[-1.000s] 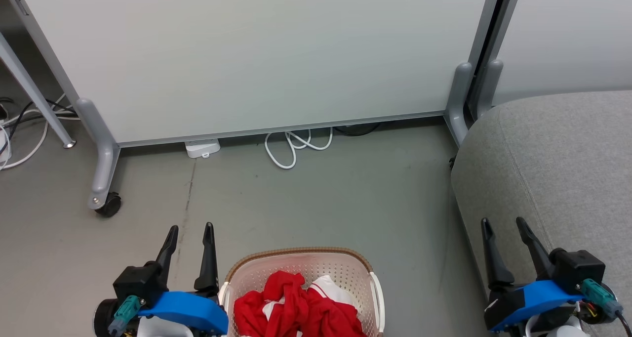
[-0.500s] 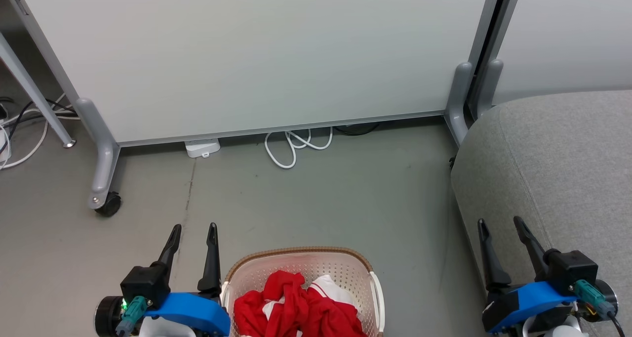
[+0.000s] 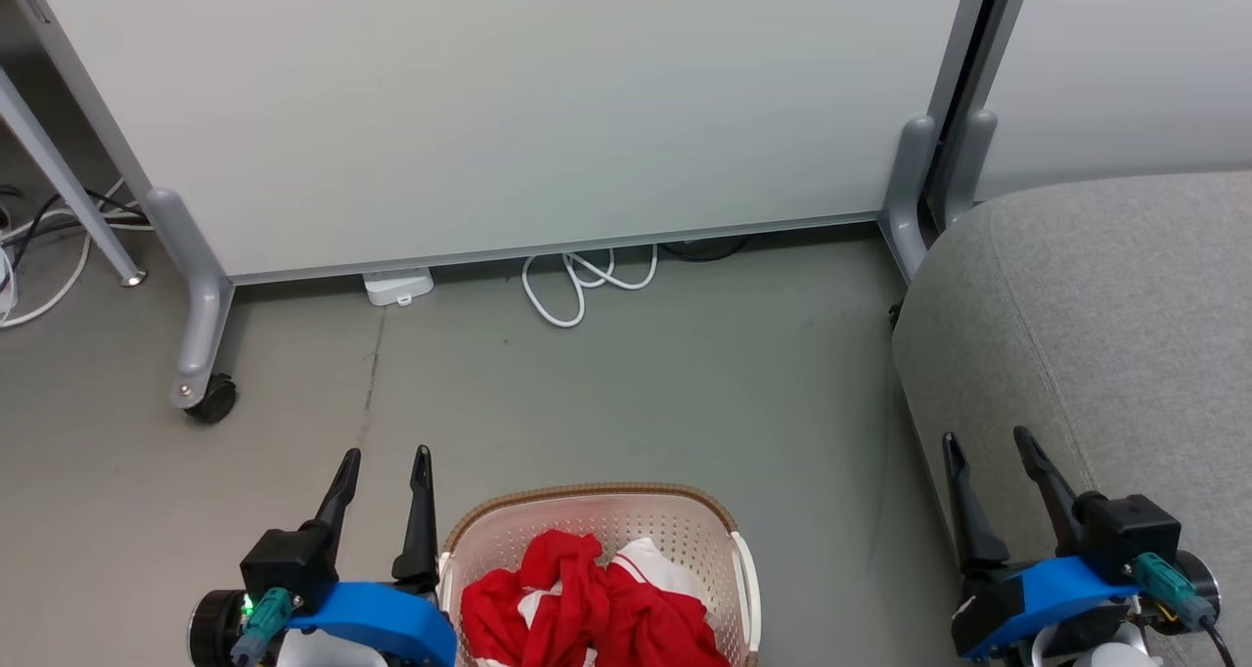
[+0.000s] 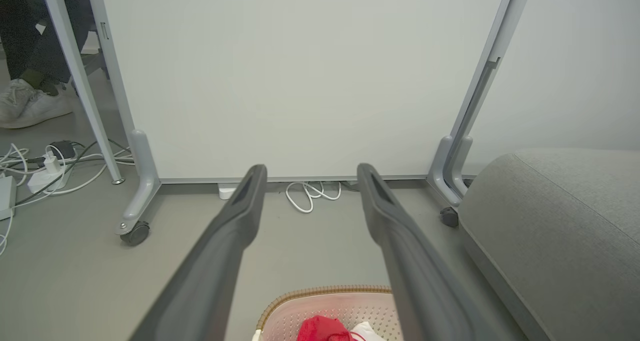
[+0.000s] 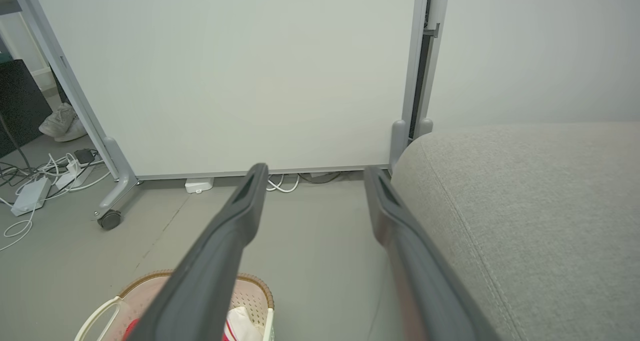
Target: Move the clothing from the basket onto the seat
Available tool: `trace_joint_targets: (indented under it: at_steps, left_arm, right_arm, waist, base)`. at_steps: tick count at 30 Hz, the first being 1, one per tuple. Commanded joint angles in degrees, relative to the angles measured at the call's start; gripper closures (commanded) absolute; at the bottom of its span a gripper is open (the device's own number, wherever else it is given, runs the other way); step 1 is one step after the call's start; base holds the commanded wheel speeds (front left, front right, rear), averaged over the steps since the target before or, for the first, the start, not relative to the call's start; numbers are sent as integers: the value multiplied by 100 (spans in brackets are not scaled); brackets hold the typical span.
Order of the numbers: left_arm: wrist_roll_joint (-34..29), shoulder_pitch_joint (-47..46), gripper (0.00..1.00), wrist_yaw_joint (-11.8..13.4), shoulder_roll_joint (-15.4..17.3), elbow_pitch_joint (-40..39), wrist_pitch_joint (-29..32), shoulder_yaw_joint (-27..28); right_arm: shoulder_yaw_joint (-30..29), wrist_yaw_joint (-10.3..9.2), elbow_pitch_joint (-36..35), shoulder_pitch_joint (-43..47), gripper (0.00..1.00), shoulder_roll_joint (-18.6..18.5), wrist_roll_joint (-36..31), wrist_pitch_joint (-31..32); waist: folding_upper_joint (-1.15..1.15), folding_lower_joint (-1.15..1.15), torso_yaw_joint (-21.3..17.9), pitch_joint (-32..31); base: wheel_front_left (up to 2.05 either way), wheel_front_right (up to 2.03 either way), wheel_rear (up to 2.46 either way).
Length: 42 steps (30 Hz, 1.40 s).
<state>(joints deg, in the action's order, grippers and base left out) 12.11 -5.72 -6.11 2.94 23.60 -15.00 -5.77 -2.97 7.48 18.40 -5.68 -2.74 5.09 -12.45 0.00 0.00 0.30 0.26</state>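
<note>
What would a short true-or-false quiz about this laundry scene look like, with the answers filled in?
1. The red clothing lies in the basket. True.
2. The left gripper is shut on a garment. False: it is open, holds nothing and is beside the basket.
3. The grey seat stands on the robot's right of the basket. True.
4. A garment lies on the seat. False: the part of the seat in view bears no clothing.
5. A white cable lies on the floor at the foot of the partition. True.
</note>
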Motion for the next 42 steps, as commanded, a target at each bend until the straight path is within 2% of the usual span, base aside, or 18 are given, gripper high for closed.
trace_joint_targets:
  at_steps: [1,5,14,23,33,42]
  left_arm:
    - [29,-76,0,-28,-6,41,-27,14]
    - [30,-178,0,-27,22,158,-27,54]
    - [14,-658,0,78,226,479,22,192]
    - [202,-1562,0,-13,617,1387,334,253]
    - [304,-2029,0,-97,879,1928,593,108]
    - [431,-2242,0,-28,1063,2263,748,181]
  right_arm:
    - [46,2,-32,-65,0,-24,-9,-22]
    - [179,2,-114,-157,0,-24,36,-25]
    - [548,2,-355,-688,0,-22,27,-65]
    - [1023,2,-544,-1452,0,-14,226,-217]
    - [1296,2,-604,-1771,0,-14,578,-277]
    - [1363,2,-904,-1879,0,-15,860,-281]
  waist:
    - [0,0,-56,86]
    - [0,0,-231,345]
    - [0,0,-829,1430]
    - [0,0,-1599,2784]
    - [0,0,-1981,3571]
    - [0,0,-2187,4064]
  base:
    - [0,0,0]
    - [0,0,0]
    - [0,0,0]
    - [0,0,0]
    - [0,0,0]
    - [0,0,0]
